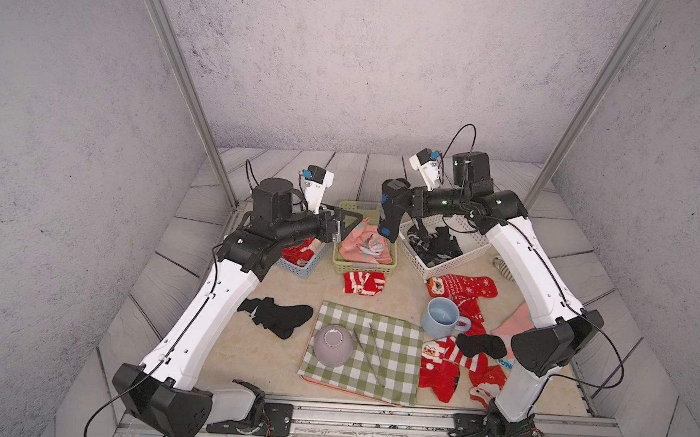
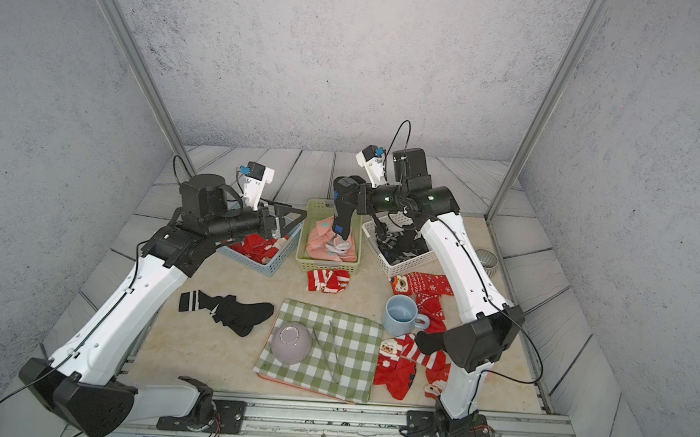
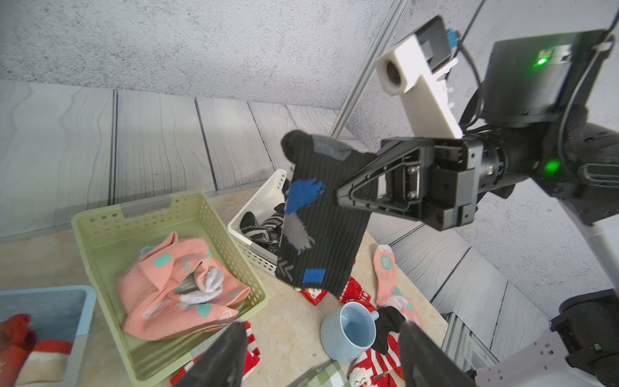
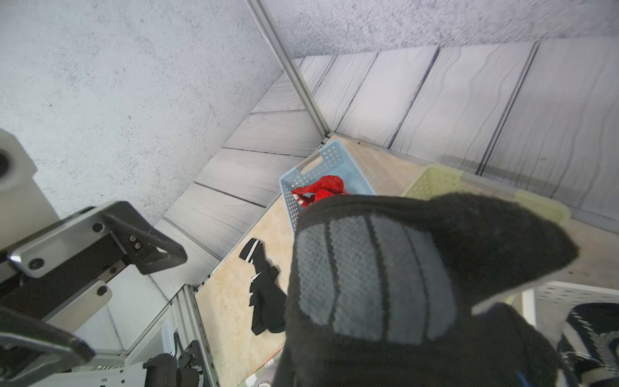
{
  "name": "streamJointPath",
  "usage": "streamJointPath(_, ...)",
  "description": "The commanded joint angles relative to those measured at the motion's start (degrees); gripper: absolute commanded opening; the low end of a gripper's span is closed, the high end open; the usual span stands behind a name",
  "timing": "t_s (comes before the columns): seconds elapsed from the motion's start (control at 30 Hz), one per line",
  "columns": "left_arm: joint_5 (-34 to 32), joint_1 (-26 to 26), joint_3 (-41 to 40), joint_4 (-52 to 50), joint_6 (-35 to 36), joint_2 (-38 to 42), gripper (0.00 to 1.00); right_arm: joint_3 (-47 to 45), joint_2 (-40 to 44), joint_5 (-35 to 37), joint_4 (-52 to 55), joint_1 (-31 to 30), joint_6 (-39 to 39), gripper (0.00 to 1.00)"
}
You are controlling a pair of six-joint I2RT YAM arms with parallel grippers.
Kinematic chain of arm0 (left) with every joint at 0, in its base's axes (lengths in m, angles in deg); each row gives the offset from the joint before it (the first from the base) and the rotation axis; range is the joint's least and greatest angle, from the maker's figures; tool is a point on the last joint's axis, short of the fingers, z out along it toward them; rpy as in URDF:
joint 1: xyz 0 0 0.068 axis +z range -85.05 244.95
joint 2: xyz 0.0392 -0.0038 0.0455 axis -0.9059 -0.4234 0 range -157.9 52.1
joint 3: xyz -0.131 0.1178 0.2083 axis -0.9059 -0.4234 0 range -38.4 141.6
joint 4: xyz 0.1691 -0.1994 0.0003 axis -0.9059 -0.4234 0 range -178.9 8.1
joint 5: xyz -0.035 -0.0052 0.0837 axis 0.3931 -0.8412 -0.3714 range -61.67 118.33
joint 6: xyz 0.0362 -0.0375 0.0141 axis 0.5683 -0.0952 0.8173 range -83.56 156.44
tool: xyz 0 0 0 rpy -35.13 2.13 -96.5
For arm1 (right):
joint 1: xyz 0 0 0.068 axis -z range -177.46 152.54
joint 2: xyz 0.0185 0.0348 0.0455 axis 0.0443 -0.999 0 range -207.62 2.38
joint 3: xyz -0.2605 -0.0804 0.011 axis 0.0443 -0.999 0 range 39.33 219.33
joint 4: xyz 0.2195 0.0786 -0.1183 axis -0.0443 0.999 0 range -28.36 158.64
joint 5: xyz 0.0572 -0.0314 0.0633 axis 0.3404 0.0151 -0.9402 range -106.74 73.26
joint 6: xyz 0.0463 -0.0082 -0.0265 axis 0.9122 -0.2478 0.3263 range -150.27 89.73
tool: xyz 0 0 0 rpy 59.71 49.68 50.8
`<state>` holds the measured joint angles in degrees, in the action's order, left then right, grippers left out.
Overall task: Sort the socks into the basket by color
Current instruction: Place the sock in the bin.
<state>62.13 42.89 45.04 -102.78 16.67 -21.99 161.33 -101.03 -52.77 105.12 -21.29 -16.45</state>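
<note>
The right gripper (image 3: 348, 191) pinches the black sock (image 3: 318, 231) hanging over the green basket (image 3: 144, 208) of pink socks, the left gripper (image 3: 321, 326) gaping empty; releasing short of the white basket (image 3: 264, 197) would missort it

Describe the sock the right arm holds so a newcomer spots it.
Far side of the table, roughly over the gap between green basket and white basket: a sock hangs from the right end effector. It's the only one airborne, black with blue and grey patches.
</note>
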Motion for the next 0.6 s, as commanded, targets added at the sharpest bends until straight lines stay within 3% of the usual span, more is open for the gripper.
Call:
streamJointPath(0.0,-2.02,0.44,-1.46,-0.61,0.63,1.59,0.74,1.73,-2.67,5.42,0.13,2.54,-1.43,0.0)
streamJointPath(0.2,-4.27,0.44,-1.96,-2.46,1.73,2.17,0.73,4.94,-8.68,5.22,0.02,7.34,0.24,0.0)
streamJointPath(0.57,-8.27,0.44,-1.69,-4.81,3.99,2.02,0.78,1.11,-16.87,5.31,-3.23,13.22,1.92,0.0)
